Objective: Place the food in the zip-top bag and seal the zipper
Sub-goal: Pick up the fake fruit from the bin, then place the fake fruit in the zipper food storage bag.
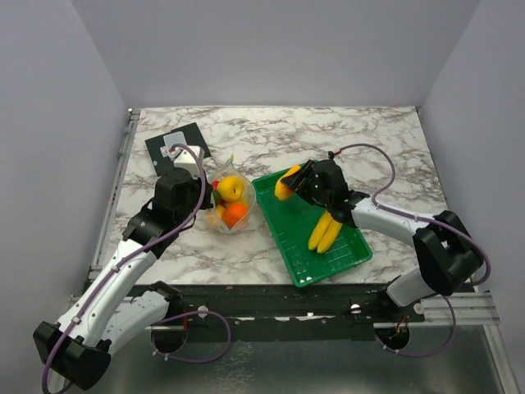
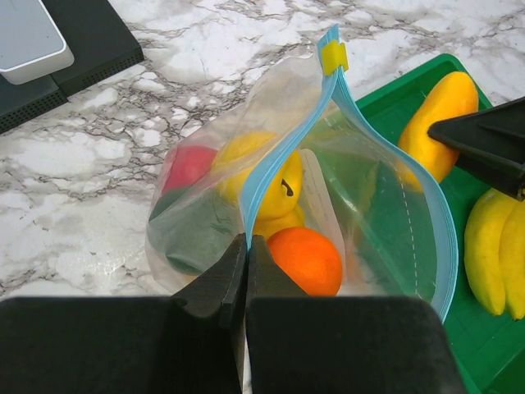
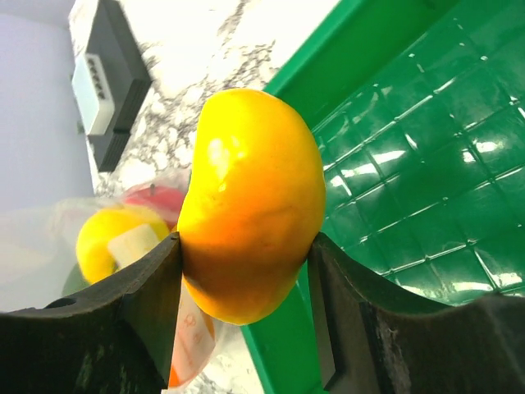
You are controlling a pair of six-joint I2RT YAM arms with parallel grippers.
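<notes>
Your white-and-grey marbled bench (image 1: 369, 148) carries a glossy green plastic tray (image 1: 295, 234) with a gridded floor. Just beside its left edge sits the clear, floppy zip-top bag (image 2: 373, 213), its mouth gaping. A smooth bunch of yellow bananas (image 1: 325, 232) lies in the tray. Your right end effector (image 3: 246, 275) is closed partway on a rounded, shiny yellow-orange fruit piece (image 3: 246, 180), holding it over the tray's far-left corner, near the bag. Inside the bag you see a round orange (image 2: 305, 258), a yellow fruit (image 2: 275, 185) and a red apple (image 2: 187, 167). Your left end effector (image 2: 248, 267) is pinched fully closed on the narrow light blue zipper strip (image 2: 248, 217), which carries a small yellow slider (image 2: 334, 57).
</notes>
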